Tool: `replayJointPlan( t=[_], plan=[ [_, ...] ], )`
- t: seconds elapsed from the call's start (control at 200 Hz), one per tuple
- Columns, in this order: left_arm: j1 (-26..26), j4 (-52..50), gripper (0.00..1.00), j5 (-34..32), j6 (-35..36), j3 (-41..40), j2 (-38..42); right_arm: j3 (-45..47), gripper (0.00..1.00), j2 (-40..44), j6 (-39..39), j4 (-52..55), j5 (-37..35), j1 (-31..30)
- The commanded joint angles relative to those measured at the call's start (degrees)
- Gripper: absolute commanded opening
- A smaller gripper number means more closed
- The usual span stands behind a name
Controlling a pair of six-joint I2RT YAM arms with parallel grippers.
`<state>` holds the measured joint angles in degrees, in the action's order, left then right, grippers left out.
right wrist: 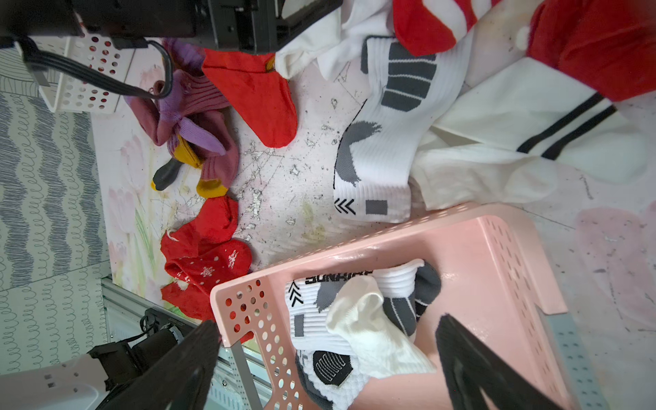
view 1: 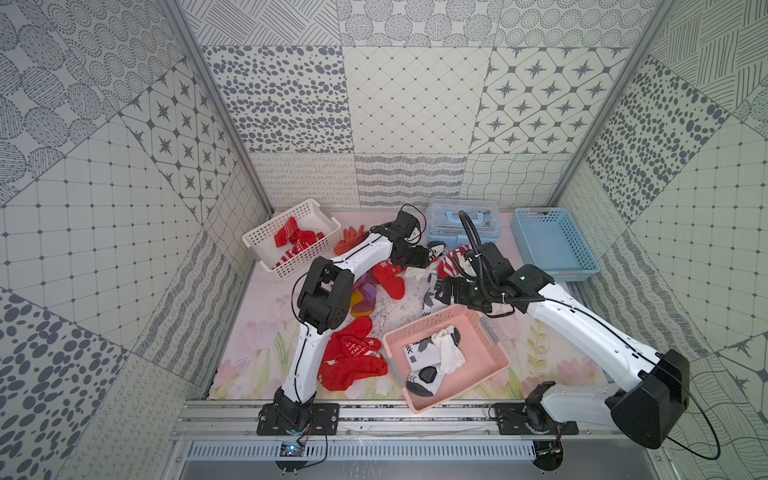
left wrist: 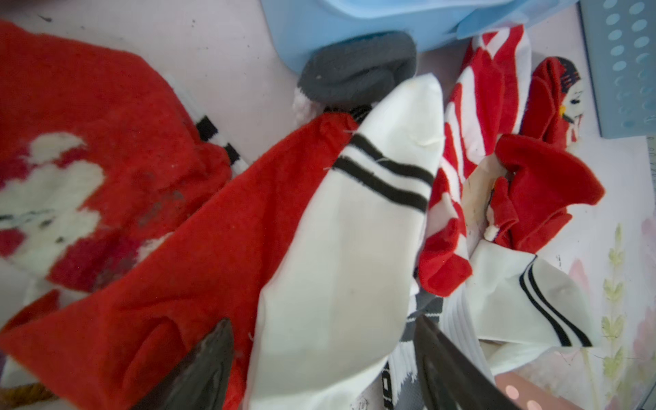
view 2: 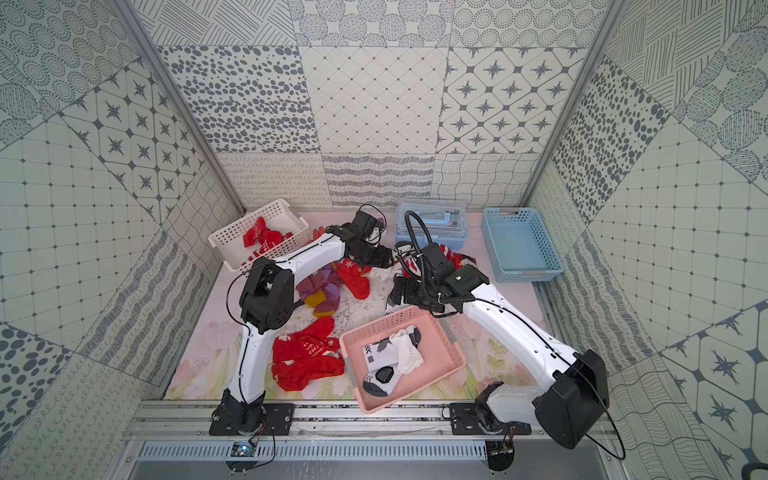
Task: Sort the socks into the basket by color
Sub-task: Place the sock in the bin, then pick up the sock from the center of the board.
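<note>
Now your right gripper (right wrist: pixel 326 358) hangs over the pink basket (right wrist: pixel 497 248), jaws wide and empty; your left gripper (left wrist: pixel 319 369) straddles a white sock (left wrist: pixel 355 248) in the bench pile, jaws apart, its length running away from them; a basket sock (right wrist: pixel 319 301) reads "SUNA", the remaining letters hidden.

Soft knitted cloth socks lie on a matt printed table cover (right wrist: pixel 284 177), whose surface looks scuffed and flaked. A red sock (right wrist: pixel 262 96) is fuzzy and matt; a white sock (right wrist: pixel 380 142) is ribbed knit with grey patches; purple socks (right wrist: pixel 191 117) show coarse ribbing. The pink basket (right wrist: pixel 497 255) is smooth, slightly glossy perforated plastic, as are the white basket (view 1: pixel 266 245) and the blue basket (view 1: pixel 582 266). A metal rail (view 1: pixel 415 419) has a dull brushed finish.
</note>
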<state>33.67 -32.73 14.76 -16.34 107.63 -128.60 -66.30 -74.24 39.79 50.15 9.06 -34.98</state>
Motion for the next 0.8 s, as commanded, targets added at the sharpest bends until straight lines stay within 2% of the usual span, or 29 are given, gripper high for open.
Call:
replayJointPlan(
  t=[0.0, 0.105, 0.33, 0.505, 0.795],
  plan=[
    [0.61, -2.81, 0.72, -0.84, 1.40, 2.86, -1.72, 0.28, 0.98, 0.86, -0.77, -1.72, 0.70, 0.74],
    [0.79, -2.86, 0.60, -0.87, 1.05, 3.52, -2.20, 0.69, 0.98, 1.01, -0.51, -2.06, 1.04, 1.01],
    [1.09, -2.83, 0.22, -1.80, 1.57, 3.13, -1.15, 0.74, 0.98, 0.45, -0.50, -2.82, 1.66, 1.12],
    [1.16, -2.22, 0.00, -1.96, 2.25, 2.29, 0.56, 0.38, 0.98, -0.36, -0.49, -3.37, 2.35, 1.13],
    [1.11, -2.15, 0.00, -1.93, 3.85, 2.44, 3.83, 0.38, 0.98, -0.42, -0.15, -3.63, 2.10, 1.12]
  ],
)
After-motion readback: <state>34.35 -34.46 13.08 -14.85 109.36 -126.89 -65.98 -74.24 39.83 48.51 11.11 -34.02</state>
